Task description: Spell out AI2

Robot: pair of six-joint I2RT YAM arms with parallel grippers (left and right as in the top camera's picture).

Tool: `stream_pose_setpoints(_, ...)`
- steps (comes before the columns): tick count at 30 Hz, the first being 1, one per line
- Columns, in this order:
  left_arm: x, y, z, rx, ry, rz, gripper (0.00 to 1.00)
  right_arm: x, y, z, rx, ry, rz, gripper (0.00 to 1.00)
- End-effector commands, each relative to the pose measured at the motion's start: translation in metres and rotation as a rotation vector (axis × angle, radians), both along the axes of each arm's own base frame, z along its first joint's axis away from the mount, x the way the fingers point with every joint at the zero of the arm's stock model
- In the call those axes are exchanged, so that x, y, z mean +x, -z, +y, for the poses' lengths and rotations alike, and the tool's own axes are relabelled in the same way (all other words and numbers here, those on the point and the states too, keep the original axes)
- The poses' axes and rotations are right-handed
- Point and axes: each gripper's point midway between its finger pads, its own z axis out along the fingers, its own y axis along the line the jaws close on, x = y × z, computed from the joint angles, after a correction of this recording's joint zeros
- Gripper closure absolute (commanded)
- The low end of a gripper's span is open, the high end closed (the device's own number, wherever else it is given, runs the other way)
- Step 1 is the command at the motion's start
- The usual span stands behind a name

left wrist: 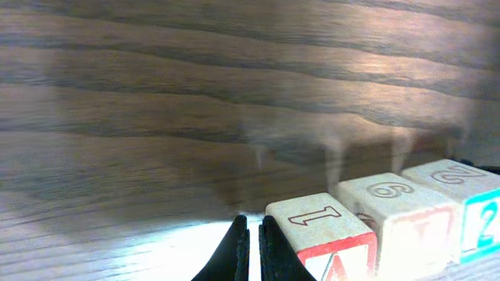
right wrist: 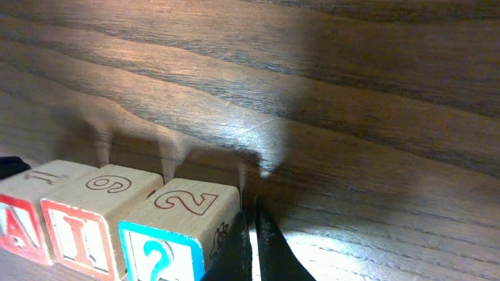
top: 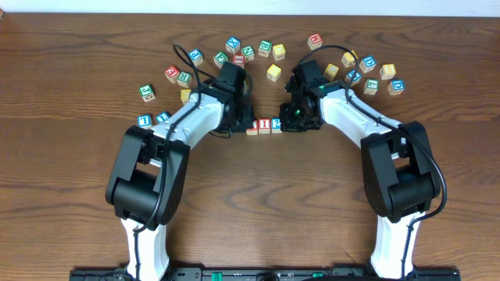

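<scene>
- Red-bordered wooden A cube (top: 251, 125), red-lettered wooden I cube (top: 264, 124) and blue-bordered wooden 2 cube (top: 276, 125) stand in one row, A and 2 flanking the I cube closely: the word looks spelled.
- Left fingers (left wrist: 241, 250) pinched together, empty, just beyond the A; right fingers (right wrist: 238, 250) likewise just beyond the 2.
- Remaining, I judge: pushing the cubes tighter together, then backing away.
- Cubes: square-edged pale wood, outlined numerals on top; dark wooden counter (top: 70, 47) glossy, streaked.

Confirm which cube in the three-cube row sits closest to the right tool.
The blue-bordered 2 cube, at the row's end beside the right tool. The I cube sits mid-row, the A cube at the far end.
</scene>
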Motion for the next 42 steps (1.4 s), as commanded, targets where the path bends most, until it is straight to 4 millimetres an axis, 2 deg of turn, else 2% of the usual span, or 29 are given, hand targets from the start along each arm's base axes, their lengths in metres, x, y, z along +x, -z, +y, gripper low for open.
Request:
stream_pose_setpoints(1, -0.006, 0.004, -0.008, -0.001, 0.045, 0.005, 0.93, -0.007, 0.012, -0.006, -0.048, 0.008, 0.019, 0.99)
stream_pose_setpoints(27, 0.002, 0.002, -0.011, -0.015, 0.042, -0.030, 0.92, -0.013, 0.013, -0.008, -0.051, 0.057, 0.061, 0.99)
stream_pose_setpoints(42, 0.002, 0.004, -0.003, 0.022, 0.004, -0.020, 0.92, -0.002, 0.005, -0.012, -0.046, 0.071, 0.015, 0.99)
